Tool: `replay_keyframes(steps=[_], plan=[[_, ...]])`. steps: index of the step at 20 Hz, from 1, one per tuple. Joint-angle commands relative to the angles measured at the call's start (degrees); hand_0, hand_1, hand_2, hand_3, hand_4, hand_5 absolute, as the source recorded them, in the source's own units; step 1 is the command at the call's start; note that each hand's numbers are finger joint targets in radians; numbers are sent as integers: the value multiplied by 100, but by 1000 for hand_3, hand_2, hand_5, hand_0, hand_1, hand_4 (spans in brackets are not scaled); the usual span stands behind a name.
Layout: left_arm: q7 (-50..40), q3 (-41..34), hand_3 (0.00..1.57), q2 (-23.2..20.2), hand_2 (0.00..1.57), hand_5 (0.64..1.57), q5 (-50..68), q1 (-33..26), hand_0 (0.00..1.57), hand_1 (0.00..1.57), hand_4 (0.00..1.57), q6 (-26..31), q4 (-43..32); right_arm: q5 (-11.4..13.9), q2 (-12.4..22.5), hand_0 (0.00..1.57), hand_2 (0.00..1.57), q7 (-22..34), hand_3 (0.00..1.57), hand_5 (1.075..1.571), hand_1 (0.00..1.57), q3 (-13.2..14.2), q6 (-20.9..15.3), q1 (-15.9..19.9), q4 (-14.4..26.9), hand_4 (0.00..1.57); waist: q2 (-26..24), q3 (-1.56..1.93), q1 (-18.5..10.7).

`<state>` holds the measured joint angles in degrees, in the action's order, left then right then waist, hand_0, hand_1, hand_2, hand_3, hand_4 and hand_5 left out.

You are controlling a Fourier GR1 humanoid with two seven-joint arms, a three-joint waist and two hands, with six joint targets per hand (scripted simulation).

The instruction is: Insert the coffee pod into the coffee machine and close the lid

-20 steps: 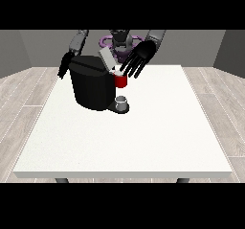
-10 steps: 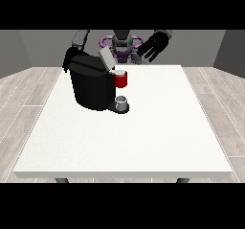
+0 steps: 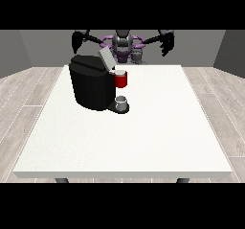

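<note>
A black coffee machine (image 3: 91, 84) stands on the white table (image 3: 143, 137), left of centre. Its grey lid (image 3: 106, 58) is tilted up and open. At the machine's front a red part (image 3: 121, 79) sits above a small grey cup (image 3: 122, 103) on the base. I cannot tell whether the red part is the pod. The hand at the view's left (image 3: 77, 39) is raised behind and above the machine, apart from it. The hand at the view's right (image 3: 167, 41) is raised high at the far side, holding nothing.
The robot's torso (image 3: 123, 45) stands behind the table's far edge. Wide bare tabletop stretches to the right of the machine and towards the near edge.
Both hands have drawn back and up, away from the machine. The hand at the view's right moved away from the red part to the far right. The lid stays tilted up.
</note>
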<state>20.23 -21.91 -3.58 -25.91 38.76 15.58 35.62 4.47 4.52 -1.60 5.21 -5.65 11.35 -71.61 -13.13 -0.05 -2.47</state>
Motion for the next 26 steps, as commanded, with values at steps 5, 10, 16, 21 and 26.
replay_keyframes(steps=[5,10,16,21,26], plan=[[-13,60,0,198,0,1571,275,-1057,0,0,420,224,275,97,219,0,0,458,0,1571,0,-381,451,225,-574,107,-475,4,-329],[-513,571,0,351,0,1571,1048,-1060,0,0,368,122,914,-43,437,0,0,486,0,1571,0,82,381,742,-133,0,-249,8,-640],[-879,1190,0,356,0,1571,1472,-1396,0,0,396,114,1719,-447,818,0,0,587,0,1571,0,546,763,1019,531,0,-144,9,-1027],[-843,1453,0,357,0,1571,1545,-1772,0,0,382,26,2193,-884,560,0,0,558,0,1571,0,842,640,1316,785,129,305,8,-1070],[-1371,1689,0,355,0,1571,1695,-1821,0,0,342,-47,3097,-821,678,0,0,515,0,1571,0,822,643,1633,1173,65,632,9,-1172]])
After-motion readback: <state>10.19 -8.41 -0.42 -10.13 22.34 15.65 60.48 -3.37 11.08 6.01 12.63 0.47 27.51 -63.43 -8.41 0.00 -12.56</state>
